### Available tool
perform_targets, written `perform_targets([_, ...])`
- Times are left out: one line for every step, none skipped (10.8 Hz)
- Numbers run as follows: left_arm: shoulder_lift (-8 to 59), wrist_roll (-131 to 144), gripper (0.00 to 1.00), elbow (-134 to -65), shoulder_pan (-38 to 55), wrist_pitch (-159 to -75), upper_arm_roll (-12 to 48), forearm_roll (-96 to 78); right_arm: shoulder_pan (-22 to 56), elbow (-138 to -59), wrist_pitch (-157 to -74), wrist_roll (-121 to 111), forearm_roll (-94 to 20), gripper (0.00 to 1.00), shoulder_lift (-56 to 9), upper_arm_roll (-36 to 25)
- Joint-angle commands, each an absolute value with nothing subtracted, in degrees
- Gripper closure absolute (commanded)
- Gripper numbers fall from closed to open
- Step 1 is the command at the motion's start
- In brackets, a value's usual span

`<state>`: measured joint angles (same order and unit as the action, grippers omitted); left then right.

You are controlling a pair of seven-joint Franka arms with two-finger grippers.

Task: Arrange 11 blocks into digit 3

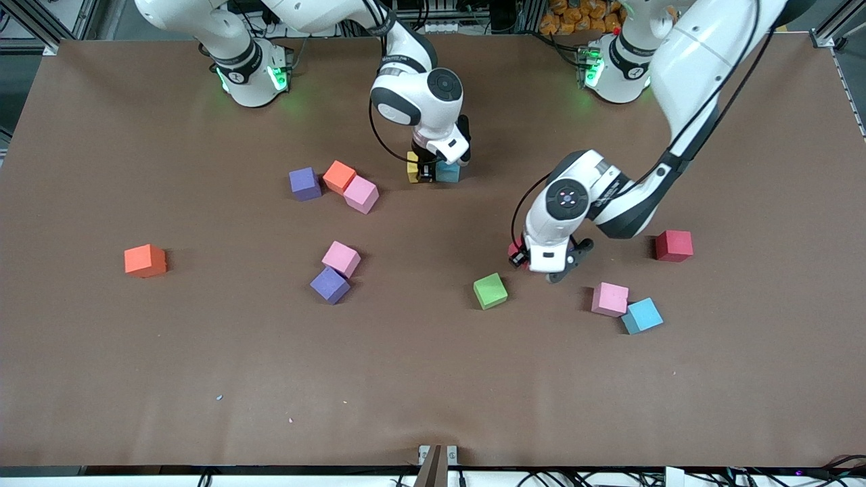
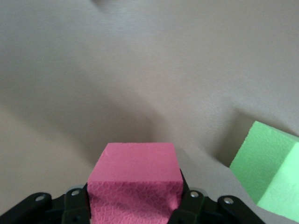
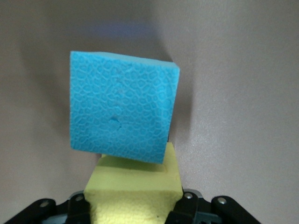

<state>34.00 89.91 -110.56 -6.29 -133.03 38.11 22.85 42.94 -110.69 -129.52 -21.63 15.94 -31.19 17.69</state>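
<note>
Right gripper (image 1: 426,172) pinches a yellow block (image 3: 135,189) touching the light blue block (image 3: 122,109) near the robots' bases, while the left gripper (image 1: 534,260), clamped on a pink-red block (image 2: 135,186), sits beside the green block (image 1: 490,291).

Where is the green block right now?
In the front view the green block lies on the table beside the left gripper, nearer the camera than the yellow block.

No words, numbers or signs can be read anywhere. The blocks, the table and the arms are all plain, with nothing written on them.
</note>
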Motion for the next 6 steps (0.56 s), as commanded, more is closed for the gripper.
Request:
perform_targets([30.0, 93.7, 0.80, -117.2, -21.6, -132.9, 50.7, 21.3, 43.9, -108.5, -129.0, -19.3, 17.6, 1.00, -33.0, 17.8])
perform_targets([30.2, 95.9, 0.80, -117.8, -23.6, -133.2, 52.2, 21.3, 43.9, -108.4, -129.0, -19.2, 17.7, 1.00, -33.4, 17.8])
perform_targets([30.5, 98.7, 0.80, -117.9, -23.6, -134.1, 52.3, 21.3, 44.1, -108.4, -129.0, -19.2, 18.4, 1.00, -33.5, 17.8])
perform_targets([30.7, 101.2, 0.80, -118.5, -23.5, -135.5, 52.2, 21.4, 44.1, -108.4, -129.0, -19.2, 19.2, 1.00, -33.6, 17.8])
perform_targets([30.8, 102.4, 0.80, -118.5, -23.4, -136.0, 52.2, 21.4, 44.1, -108.3, -129.0, -19.2, 19.2, 1.00, -33.9, 17.8])
perform_targets([30.8, 103.4, 0.80, -118.5, -23.2, -136.3, 52.2, 21.4, 44.2, -107.8, -129.0, -19.2, 19.2, 1.00, -34.2, 17.8])
